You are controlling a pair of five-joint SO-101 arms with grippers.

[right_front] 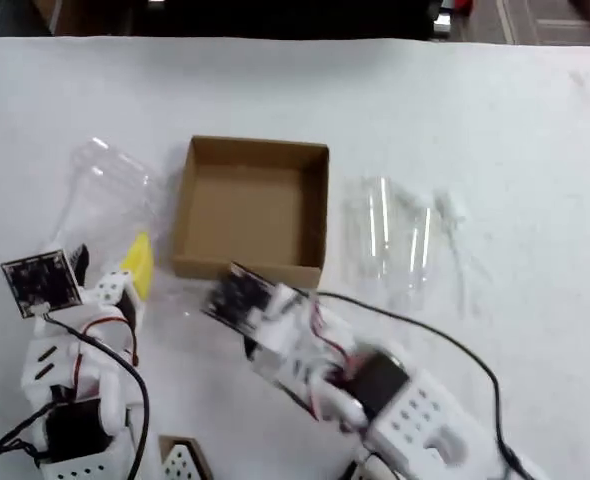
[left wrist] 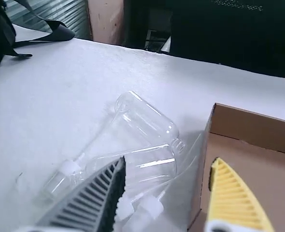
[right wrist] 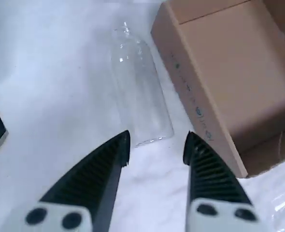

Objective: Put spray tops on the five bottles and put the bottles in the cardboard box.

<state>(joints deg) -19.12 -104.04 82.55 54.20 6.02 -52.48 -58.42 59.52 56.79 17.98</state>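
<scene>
A white table (right_front: 495,130) reaches a dark room edge at the frame's top. The cardboard box (right_front: 250,205) stands open in the middle. Clear bottles (right_front: 105,190) lie left of it, more bottles (right_front: 395,235) right. The left gripper (left wrist: 167,166) and right gripper (right wrist: 157,140) both have their fingers apart.

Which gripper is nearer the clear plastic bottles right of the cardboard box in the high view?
Right. The right gripper is at the front wall of the brown cardboard box; the left gripper is off the box's side opposite the clear plastic bottles.
</scene>
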